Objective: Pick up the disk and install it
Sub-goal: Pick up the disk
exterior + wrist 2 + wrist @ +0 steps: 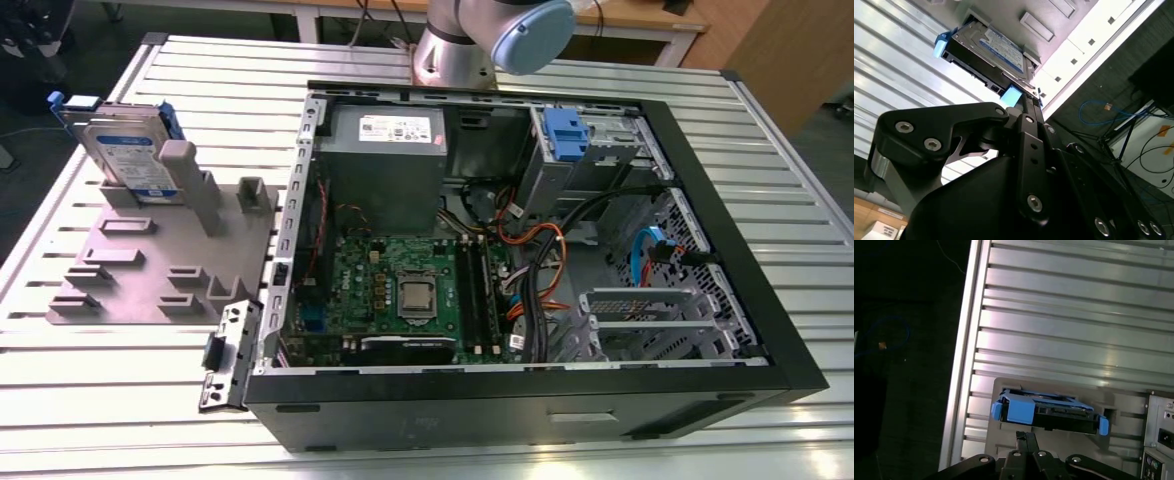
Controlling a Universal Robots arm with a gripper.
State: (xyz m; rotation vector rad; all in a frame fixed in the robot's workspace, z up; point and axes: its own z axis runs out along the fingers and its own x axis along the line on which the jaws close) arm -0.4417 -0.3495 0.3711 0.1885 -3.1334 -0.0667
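The disk [127,150] stands on edge in a grey slotted holder [134,270] at the exterior view's left, its blue bracket around a silver body with a blue-and-white label. In both wrist views it lies beyond my fingertips: the disk [989,50] shows its label side, and the disk [1046,410] shows its blue-framed edge. My gripper [1026,437] hangs apart from it, its two dark fingers pressed together with nothing between them. The gripper [1026,100] tip lines up near the disk's blue corner.
An open black computer case [534,230] fills the middle of the ribbed metal table [747,150]. Inside are a grey power supply [387,135], a motherboard, cables and a drive bay with a blue latch [567,135]. The arm's base stands behind the case.
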